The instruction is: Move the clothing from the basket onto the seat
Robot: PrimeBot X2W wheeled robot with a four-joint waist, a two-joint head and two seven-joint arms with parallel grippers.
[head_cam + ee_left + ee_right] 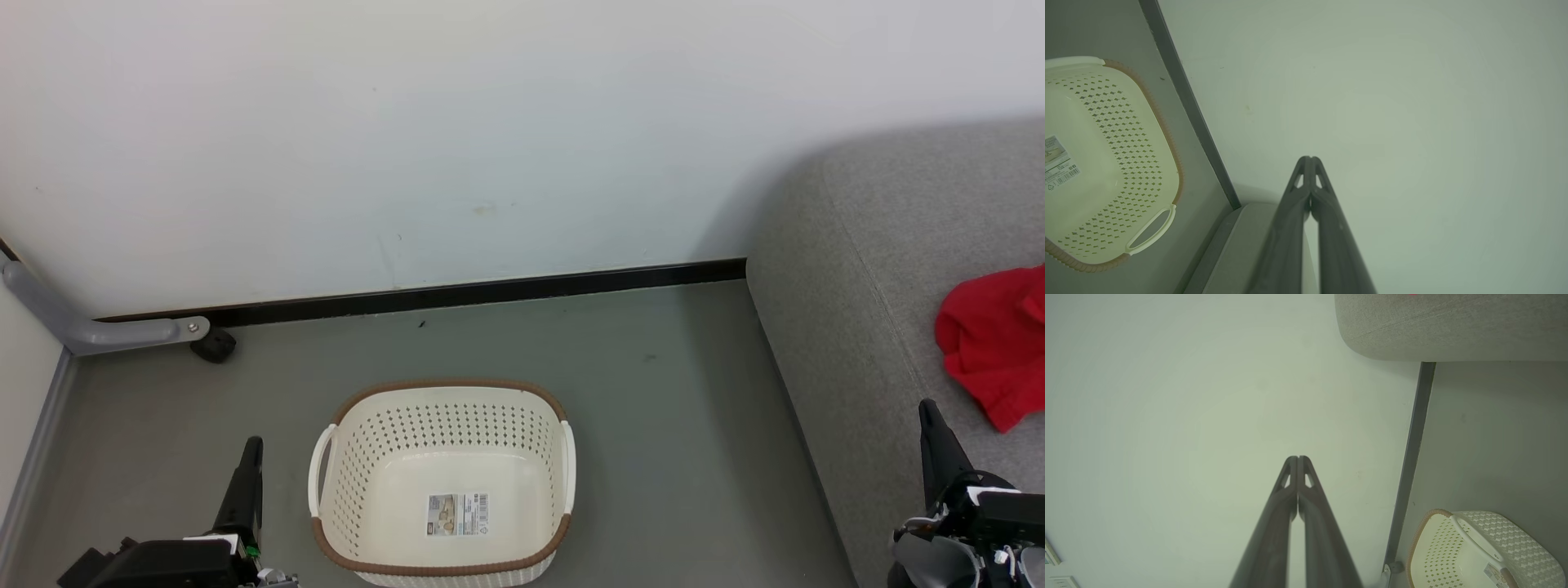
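Well, the left gripper (254, 445) is closed tight. Its two dark fingers press together at the tips and hold nothing. It hangs over the floor (669, 392), just beside the left handle of the basket (445, 384), but does not touch it. The right gripper (926, 407) is pressed closed too, with nothing in it. It hangs over the seat (857, 286), close to the seat's front edge. In both wrist views the closed fingers point at the plain white wall (490, 122).

The clothing (992, 343) is a red bunch lying on top of the seat, past the sewn line and back from the rounded end that faces the basket. It is near the right gripper, but there is a gap between them.

The basket stands on the grey floor, a bit out from the black strip (490, 290) at the bottom of the wall. There is open floor between the basket and the end of the seat, and more between the basket and the wall. A grey bar (98, 331) with a small black foot (214, 346) sits in the far left corner of the floor.

A sticker (458, 514) lies flat on the basket's floor, near its front wall. It has a small picture and a bar code, but the words are too tiny to read.
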